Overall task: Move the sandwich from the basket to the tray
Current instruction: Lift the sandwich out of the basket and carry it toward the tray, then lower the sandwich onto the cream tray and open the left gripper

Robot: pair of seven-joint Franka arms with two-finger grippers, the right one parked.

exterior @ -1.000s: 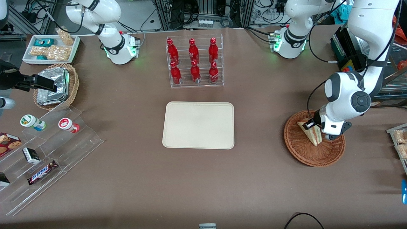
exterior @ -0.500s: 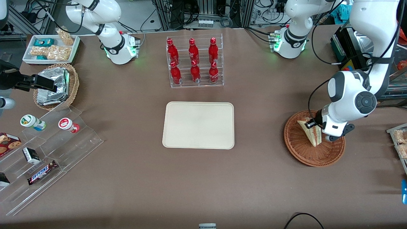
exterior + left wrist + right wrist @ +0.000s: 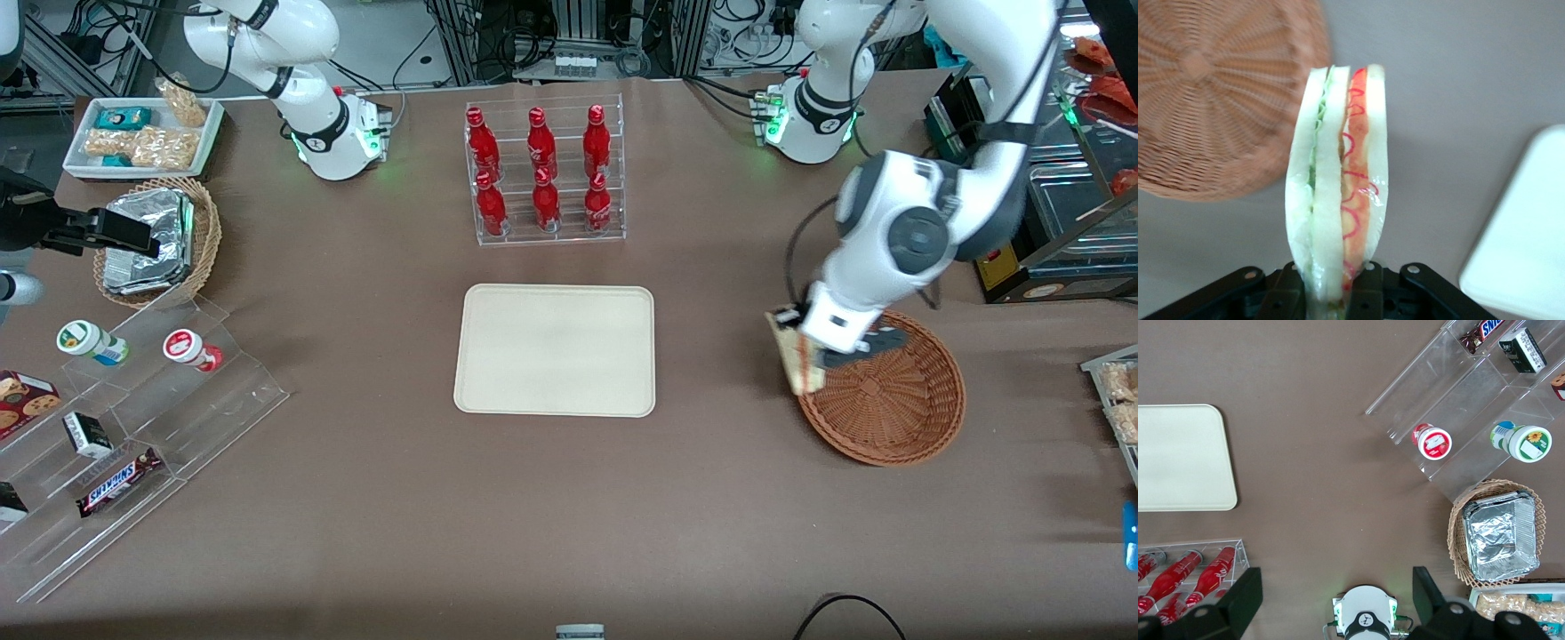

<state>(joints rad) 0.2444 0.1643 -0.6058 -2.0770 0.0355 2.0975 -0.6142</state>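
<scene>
The gripper (image 3: 800,342) hangs above the rim of the basket (image 3: 889,409) on the side nearest the tray (image 3: 555,349), its jaws clamped on the sandwich (image 3: 794,357). The sandwich is lifted clear of the basket, held by one end so that its length slopes down over the basket's edge and the brown worktop (image 3: 569,516) just beside it.

In the left wrist view the sandwich (image 3: 1337,193) stands on edge out of the gripper (image 3: 1337,293), showing pale bread slices with a green layer on one side and a red layer on the other, all under clear wrap. Below it lie the basket (image 3: 1211,100), with nothing visible in its woven bowl, and a corner of the tray (image 3: 1525,247), the two apart with bare worktop between them.

The tray lies flat at the middle of the worktop, well apart from the basket, which is toward the working arm's end. A clear rack of red bottles (image 3: 542,173) stands farther from the front camera than the tray.
</scene>
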